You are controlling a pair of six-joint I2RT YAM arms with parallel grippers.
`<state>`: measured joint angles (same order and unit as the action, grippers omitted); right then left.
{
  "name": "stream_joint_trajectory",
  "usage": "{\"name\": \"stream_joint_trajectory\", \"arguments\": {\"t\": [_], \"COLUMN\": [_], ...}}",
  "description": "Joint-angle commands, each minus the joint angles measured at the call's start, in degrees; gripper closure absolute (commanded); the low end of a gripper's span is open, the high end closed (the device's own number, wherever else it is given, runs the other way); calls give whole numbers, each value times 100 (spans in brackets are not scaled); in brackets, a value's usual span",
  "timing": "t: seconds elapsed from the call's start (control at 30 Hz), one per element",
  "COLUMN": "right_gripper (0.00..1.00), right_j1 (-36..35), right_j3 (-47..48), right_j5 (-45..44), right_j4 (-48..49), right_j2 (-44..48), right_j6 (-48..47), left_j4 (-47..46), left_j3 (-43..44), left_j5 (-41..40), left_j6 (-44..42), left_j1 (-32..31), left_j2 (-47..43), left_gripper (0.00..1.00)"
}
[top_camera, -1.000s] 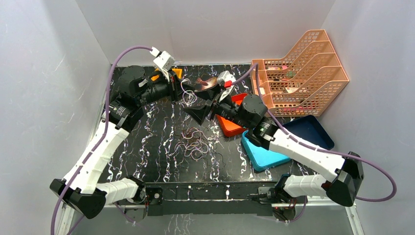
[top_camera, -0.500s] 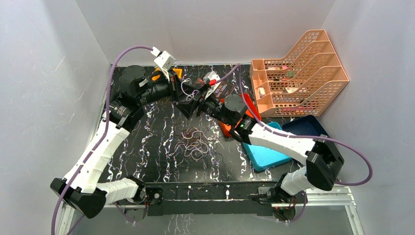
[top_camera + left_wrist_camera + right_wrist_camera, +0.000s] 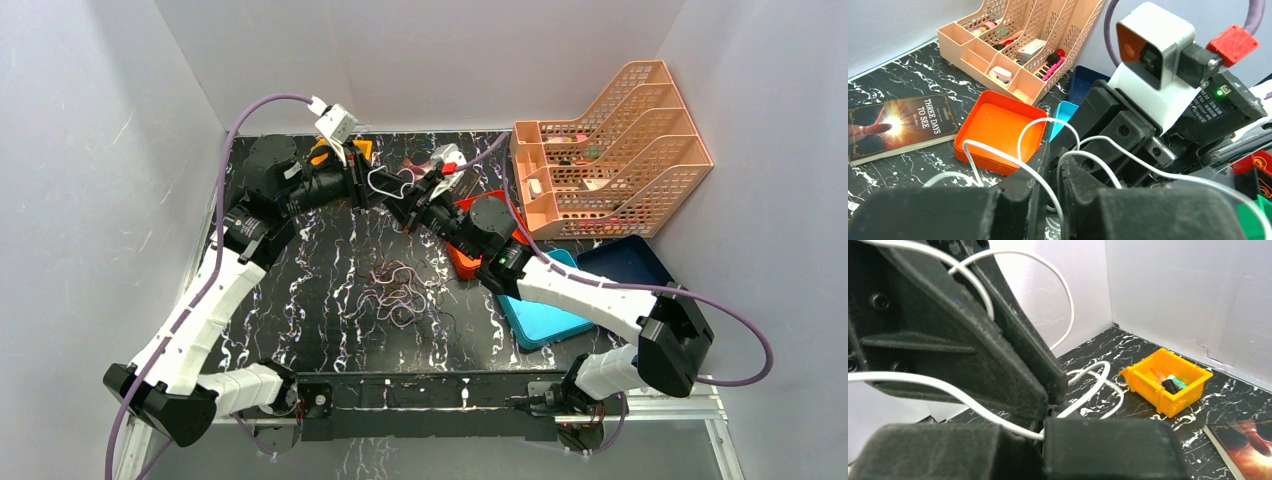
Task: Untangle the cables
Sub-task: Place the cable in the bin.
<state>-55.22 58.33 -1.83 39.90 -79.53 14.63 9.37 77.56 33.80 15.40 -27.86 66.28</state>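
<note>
Clamping one white cable [image 3: 1048, 119] aloft, left pincer [image 3: 1055, 170] and right pincer [image 3: 1042, 437] look set to pull it straight.

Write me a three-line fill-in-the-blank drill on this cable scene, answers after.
The white cable runs between the left gripper and right gripper; ___ of them pinch it.
The dark cables lie tangled on the ___, held by neither gripper.
The ___ titled Three Days to See lies beside the orange tray.
Missing: both; table; book.
</note>
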Motion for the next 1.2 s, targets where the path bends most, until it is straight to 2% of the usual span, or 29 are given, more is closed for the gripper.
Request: {"name": "stream_joint_trajectory", "arguments": {"t": [0.0, 0.37, 0.97, 1.17], "right_gripper": [100, 100, 100, 100], "right_j1": [5, 18, 224, 274], "right_j3": [48, -45, 208, 720], "right_j5": [-569, -1739, -3410, -3754], "right_j4": [-53, -754, -1993, -3337], "right_j2": [373, 823, 1632, 1695], "right_j6": [-243, -622, -1331, -1014], "left_j4": [-56, -2, 193, 342], "left_j3": [-90, -144, -184, -211], "left_j5": [192, 111, 0, -126], "left_j6": [60, 27, -135, -264], "left_j1": [17, 18, 17, 17], "left_j2": [-205, -266, -285, -365], "left_gripper": [86, 65, 52, 48]}}
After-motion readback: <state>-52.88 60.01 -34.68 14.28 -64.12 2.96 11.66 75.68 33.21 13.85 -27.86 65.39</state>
